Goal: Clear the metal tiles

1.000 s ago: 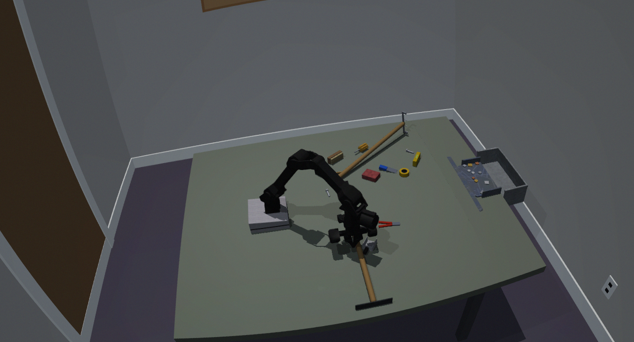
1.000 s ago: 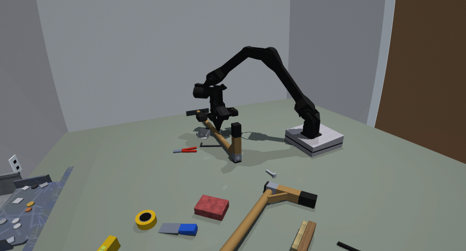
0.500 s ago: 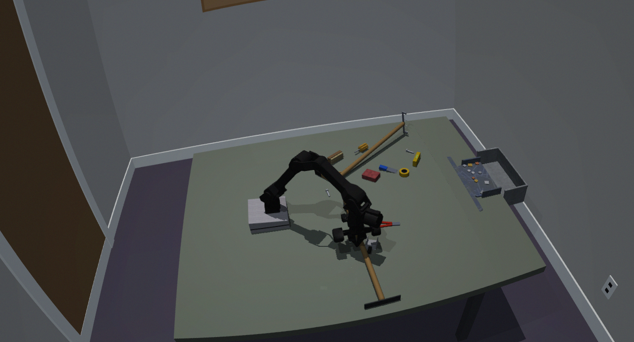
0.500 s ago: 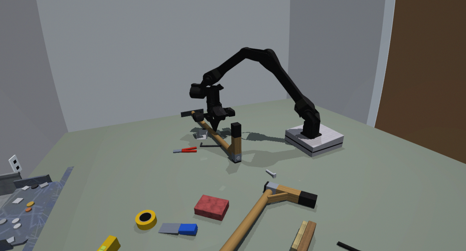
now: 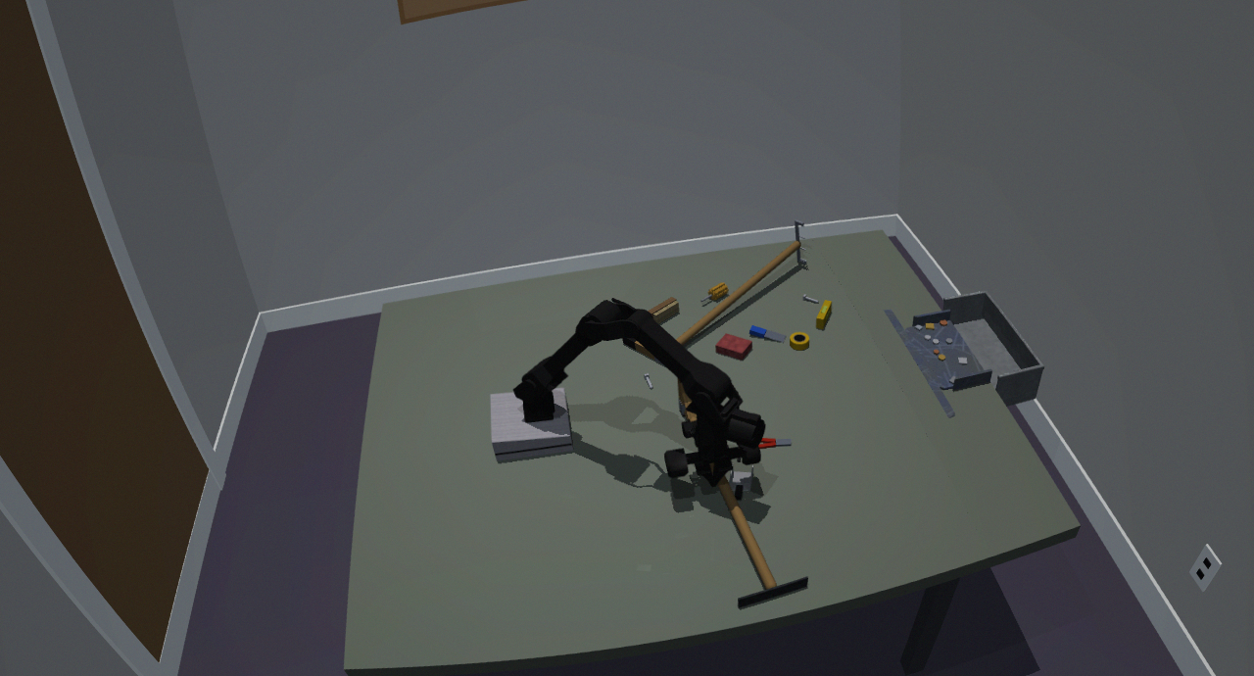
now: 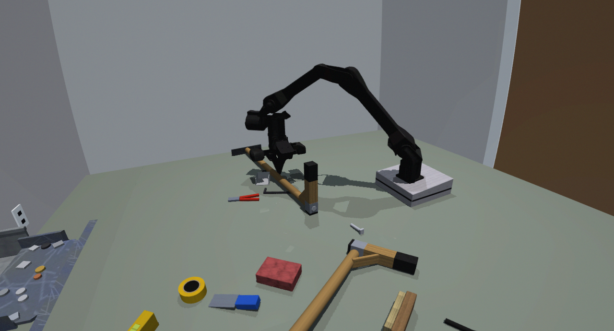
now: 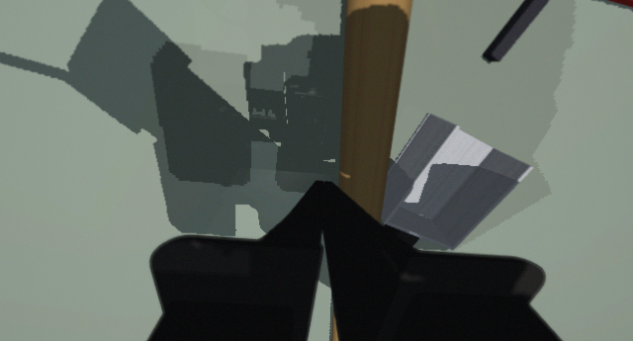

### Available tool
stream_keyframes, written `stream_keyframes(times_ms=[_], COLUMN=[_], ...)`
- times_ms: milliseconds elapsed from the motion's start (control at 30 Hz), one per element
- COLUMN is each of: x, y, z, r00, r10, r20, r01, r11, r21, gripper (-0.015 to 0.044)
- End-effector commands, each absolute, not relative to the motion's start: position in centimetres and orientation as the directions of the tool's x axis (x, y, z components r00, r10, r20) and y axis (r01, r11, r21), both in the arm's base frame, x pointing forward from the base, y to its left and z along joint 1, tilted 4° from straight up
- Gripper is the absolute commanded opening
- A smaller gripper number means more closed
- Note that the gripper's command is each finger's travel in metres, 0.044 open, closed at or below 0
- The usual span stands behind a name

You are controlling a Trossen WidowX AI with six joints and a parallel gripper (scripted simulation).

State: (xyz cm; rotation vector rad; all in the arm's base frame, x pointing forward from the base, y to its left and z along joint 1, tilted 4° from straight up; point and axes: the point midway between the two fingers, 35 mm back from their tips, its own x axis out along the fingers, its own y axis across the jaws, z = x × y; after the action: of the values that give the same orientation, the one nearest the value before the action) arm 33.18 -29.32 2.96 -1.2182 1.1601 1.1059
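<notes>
The long scraper [image 5: 749, 536] [image 6: 291, 187] [image 7: 373, 84] lies on the table, its wide dark blade near the front edge and its upright grip block at the other end. My gripper [image 5: 716, 481] [image 6: 279, 172] [image 7: 322, 189] is shut and empty, fingertips pointing down at the wooden handle's side. The right finger hides part of the handle in the wrist view; I cannot tell whether they touch. Several tiles [image 5: 962, 360] [image 6: 23, 265] lie spread on the steel bench plate [image 5: 920, 349]. The grey catch box [image 5: 994, 343] adjoins the plate's far end; no tiles show inside.
A metal bracket [image 5: 742, 479] [image 7: 460, 183] lies close beside the handle. Red pliers [image 5: 776, 443] [image 6: 249, 197] and a hex key [image 6: 274, 192] lie nearby. A second long-handled tool [image 5: 745, 290] [image 6: 328, 290], a red block [image 5: 734, 346] [image 6: 278, 273] and a blue-handled putty knife [image 6: 247, 302] lie farther back.
</notes>
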Motion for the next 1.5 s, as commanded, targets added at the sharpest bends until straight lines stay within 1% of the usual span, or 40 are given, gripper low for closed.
stream_keyframes(times_ms=[0, 1200, 1233, 1467], x=[33.9, 37.4, 36.8, 36.8], y=[-29.2, -28.8, -29.1, -29.3], z=[2.8, 3.0, 3.5, 5.7], r00=[0.096, 0.099, 0.1, 0.1], r10=[-0.002, -0.002, -0.005, -0.005], r20=[-0.995, -0.995, -0.995, -0.995], r01=[-0.994, -0.994, -0.994, -0.994], r11=[0.046, 0.046, 0.047, 0.047], r21=[-0.096, -0.099, -0.1, -0.1], gripper=[0.0, 0.0, 0.0, 0.0])
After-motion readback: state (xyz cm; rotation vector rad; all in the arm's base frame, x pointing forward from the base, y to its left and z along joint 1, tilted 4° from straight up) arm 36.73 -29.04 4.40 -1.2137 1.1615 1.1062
